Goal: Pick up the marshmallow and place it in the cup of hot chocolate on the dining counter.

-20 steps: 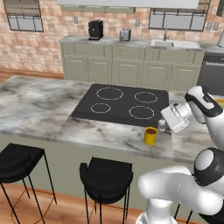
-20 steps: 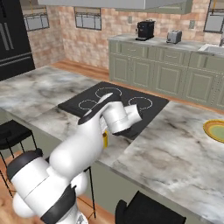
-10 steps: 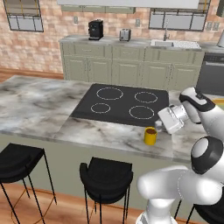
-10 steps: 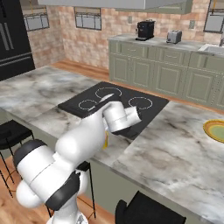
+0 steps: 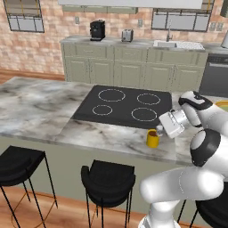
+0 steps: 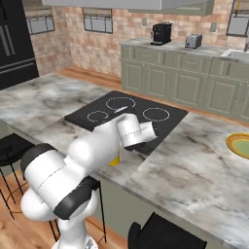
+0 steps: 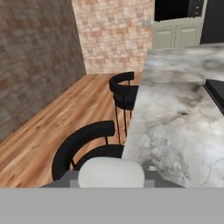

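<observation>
Now my claw (image 5: 161, 129) sits pinched narrow on the marshmallow (image 7: 111, 172).
Just at its seven o'clock in the left base view, the cup of hot chocolate (image 5: 152, 138) stands on the dining counter (image 5: 44, 107), near the front edge.

A glossy white arm (image 5: 187, 187) of rounded, bulbous links, with dark grey bands at its joints.

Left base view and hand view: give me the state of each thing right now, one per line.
Gripper: shut on the marshmallow, just above the cup's rim.
Marshmallow: held between the fingertips.
Cup of hot chocolate: upright on the dining counter, dark liquid inside.
Cooktop: bare, nothing on it.
</observation>
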